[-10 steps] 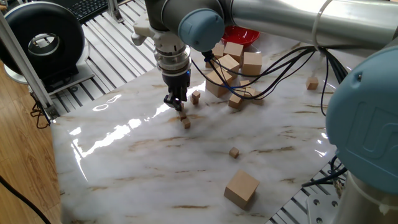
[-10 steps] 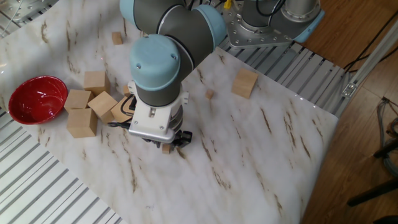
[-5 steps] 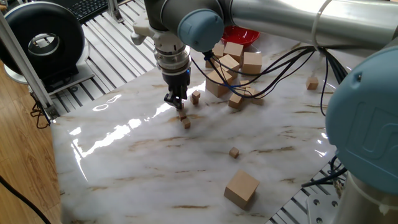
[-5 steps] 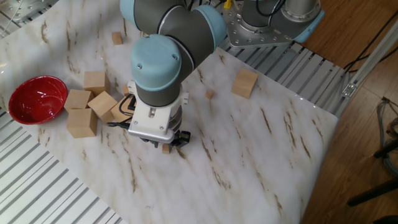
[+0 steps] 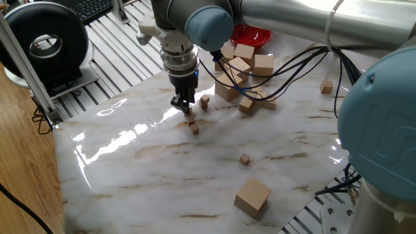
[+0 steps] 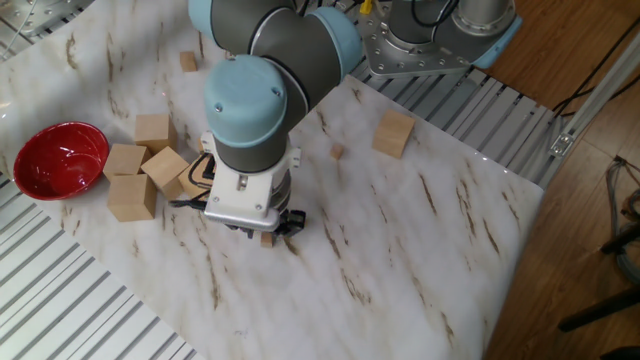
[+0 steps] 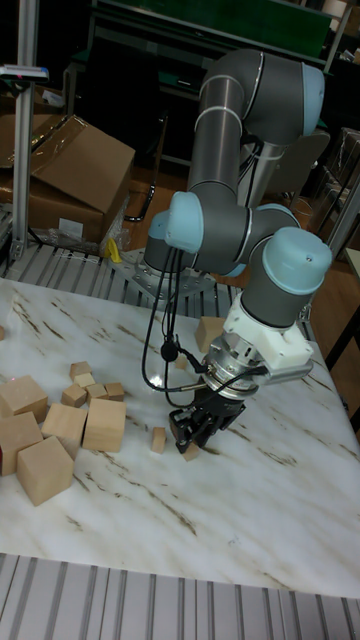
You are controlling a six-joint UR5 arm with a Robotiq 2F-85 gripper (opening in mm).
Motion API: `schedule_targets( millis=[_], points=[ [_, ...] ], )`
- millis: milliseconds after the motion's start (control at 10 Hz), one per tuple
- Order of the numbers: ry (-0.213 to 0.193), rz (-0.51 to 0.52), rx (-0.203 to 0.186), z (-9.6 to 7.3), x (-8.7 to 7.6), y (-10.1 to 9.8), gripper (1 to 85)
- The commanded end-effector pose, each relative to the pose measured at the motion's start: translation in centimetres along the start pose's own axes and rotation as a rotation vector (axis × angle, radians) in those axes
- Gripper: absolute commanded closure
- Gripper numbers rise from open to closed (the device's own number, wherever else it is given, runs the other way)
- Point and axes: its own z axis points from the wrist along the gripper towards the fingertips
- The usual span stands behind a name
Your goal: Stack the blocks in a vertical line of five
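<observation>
Nearest the camera in one fixed view, a large wooden cube (image 5: 251, 197) sits alone at the front edge of the marble-patterned table (image 5: 149, 175). Behind it lies a single tiny block (image 5: 244, 159), well apart from everything else.

Further back stands the gripper (image 5: 183, 104), pointing straight down at the tabletop. Just below and in front of its fingertips sit two tiny blocks (image 5: 192, 123), touching or nearly so; whether one rests on the other cannot be told from here. The jaws stand narrow, close around something small, but the pictures do not show whether a block is pinched between them. In the tall fixed view the gripper (image 7: 200, 430) hangs low over a tiny block (image 7: 191, 452) at its tips. Just beside the gripper on its far side stand two more tiny blocks (image 5: 205, 101), one on top of the other.

Beyond the gripper lies a heap of large and medium wooden cubes (image 5: 244, 68) with black cables draped over them. Behind that heap is a red bowl (image 5: 250, 37). Off to the right of the heap, one more small block (image 5: 326, 86) lies alone.
</observation>
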Motion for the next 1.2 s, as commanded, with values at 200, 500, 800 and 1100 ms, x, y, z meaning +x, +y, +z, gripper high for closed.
schedule_targets(
  millis=[200, 500, 800, 1100],
  points=[
    [0.022, -0.418, 0.251, -3.0, -3.3, -4.6, 49.0],
    [-0.312, -0.718, 0.398, -5.4, -14.0, -2.8, 59.0],
    [-0.404, -0.927, 0.434, -6.9, -17.0, -0.8, 58.3],
    [-0.409, -1.106, 0.428, -7.4, -18.4, -0.1, 66.7]
  ],
)
